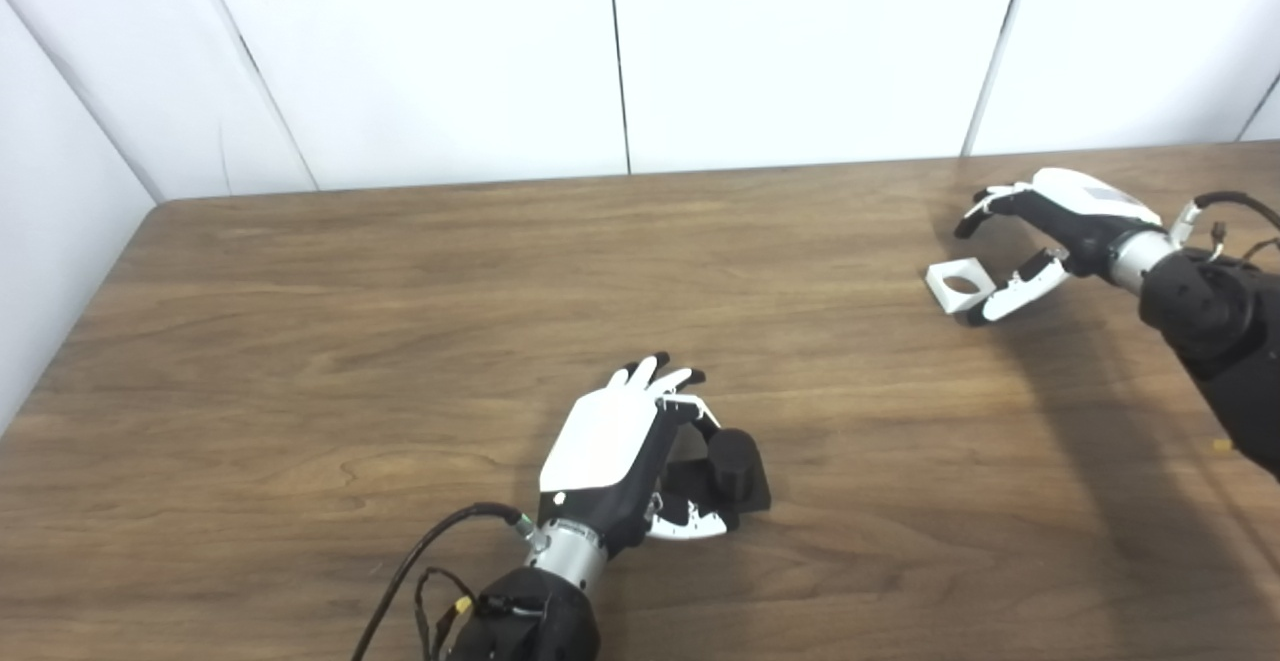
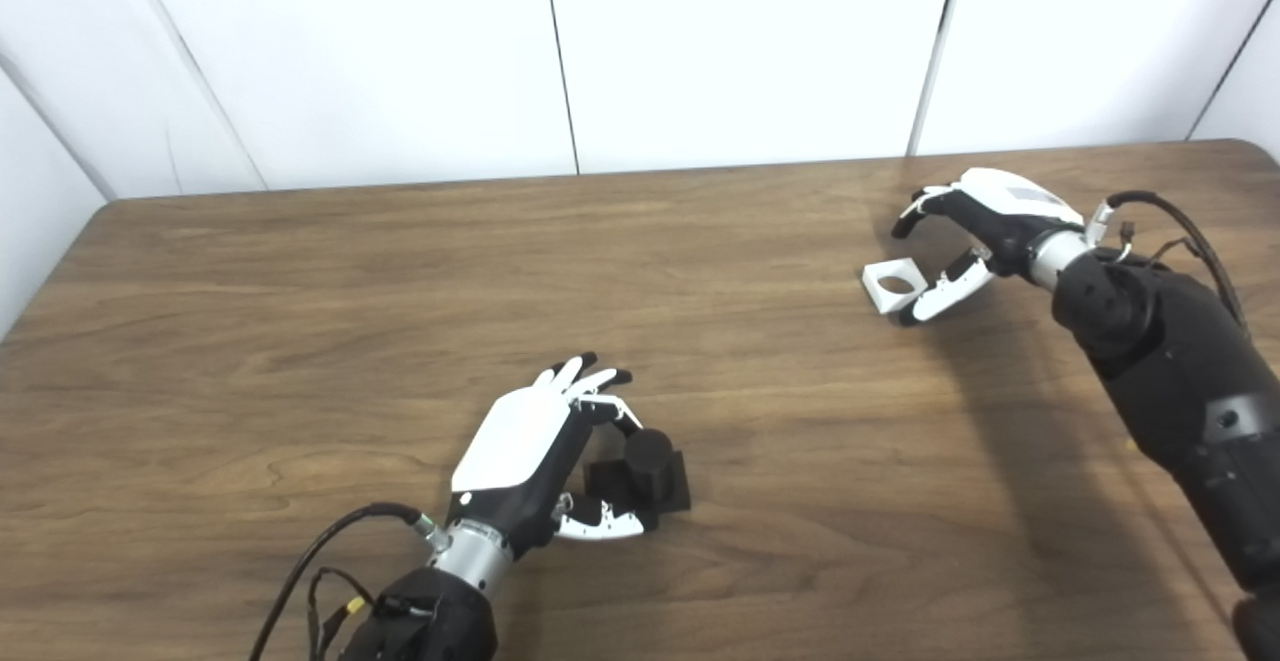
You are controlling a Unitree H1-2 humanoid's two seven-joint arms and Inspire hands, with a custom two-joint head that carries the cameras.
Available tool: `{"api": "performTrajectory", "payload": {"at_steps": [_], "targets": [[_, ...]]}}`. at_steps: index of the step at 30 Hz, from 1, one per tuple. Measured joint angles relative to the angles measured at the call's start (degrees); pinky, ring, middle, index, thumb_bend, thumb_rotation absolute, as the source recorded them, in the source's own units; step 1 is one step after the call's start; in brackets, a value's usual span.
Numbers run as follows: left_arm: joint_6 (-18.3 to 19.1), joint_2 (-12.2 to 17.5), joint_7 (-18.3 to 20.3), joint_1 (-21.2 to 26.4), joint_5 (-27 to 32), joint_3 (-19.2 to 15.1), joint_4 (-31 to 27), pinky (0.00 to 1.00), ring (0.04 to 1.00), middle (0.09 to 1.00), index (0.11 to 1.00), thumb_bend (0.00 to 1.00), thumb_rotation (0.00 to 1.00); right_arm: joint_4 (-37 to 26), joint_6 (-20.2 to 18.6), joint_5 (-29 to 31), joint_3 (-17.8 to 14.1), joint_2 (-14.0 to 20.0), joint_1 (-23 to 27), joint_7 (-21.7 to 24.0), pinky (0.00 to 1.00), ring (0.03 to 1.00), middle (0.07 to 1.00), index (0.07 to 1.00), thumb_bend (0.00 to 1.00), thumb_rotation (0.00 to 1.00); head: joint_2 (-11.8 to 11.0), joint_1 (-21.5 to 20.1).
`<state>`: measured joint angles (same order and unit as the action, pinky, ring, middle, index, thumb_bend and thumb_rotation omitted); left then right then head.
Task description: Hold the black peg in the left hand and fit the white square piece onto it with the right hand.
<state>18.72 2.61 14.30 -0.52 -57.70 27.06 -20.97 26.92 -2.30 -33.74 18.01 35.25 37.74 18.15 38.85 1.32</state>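
Black peg (image 1: pixel 735 461), a short cylinder standing upright on a flat square black base, sits on the wooden tabletop (image 1: pixel 400 291) near the front edge, about midway between left and right. The left robot hand (image 1: pixel 625 451) lies just to its left, back of the hand turned up, with its fingers (image 1: pixel 655 373) stretched forward and spread and its thumb reaching along the near edge of the base. The fingers are apart and not closed on the peg; whether the thumb touches the base cannot be told. A black cable loops from the wrist toward the bottom edge.

Well apart, toward the far right of the tabletop, the white square piece (image 1: pixel 960 284) with a round hole through its middle lies flat or slightly tipped. The right robot hand (image 2: pixel 975 231) arches over and beside it, fingers curled wide above, thumb low at the piece's right corner, apparently touching it; a firm hold is not shown.

The right eye view shows the tabletop's rounded far right corner and more of the right forearm; the left eye view shows more of the white wall panel (image 1: pixel 60 191) at the left.
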Motion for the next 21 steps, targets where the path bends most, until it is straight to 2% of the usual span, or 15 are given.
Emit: {"api": "performTrajectory", "payload": {"at_steps": [21], "targets": [[0.18, -0.5, 0.15, -0.07, -0.2, 0.21, 0.13, 1.0, 0.998, 0.899, 0.489, 0.52, 0.06, 3.4, 0.5, -2.31, 2.94, -0.57, 2.81, 0.09, 1.0, 0.99, 0.93, 0.734, 0.9, 0.25, 0.79, 0.09]]}}
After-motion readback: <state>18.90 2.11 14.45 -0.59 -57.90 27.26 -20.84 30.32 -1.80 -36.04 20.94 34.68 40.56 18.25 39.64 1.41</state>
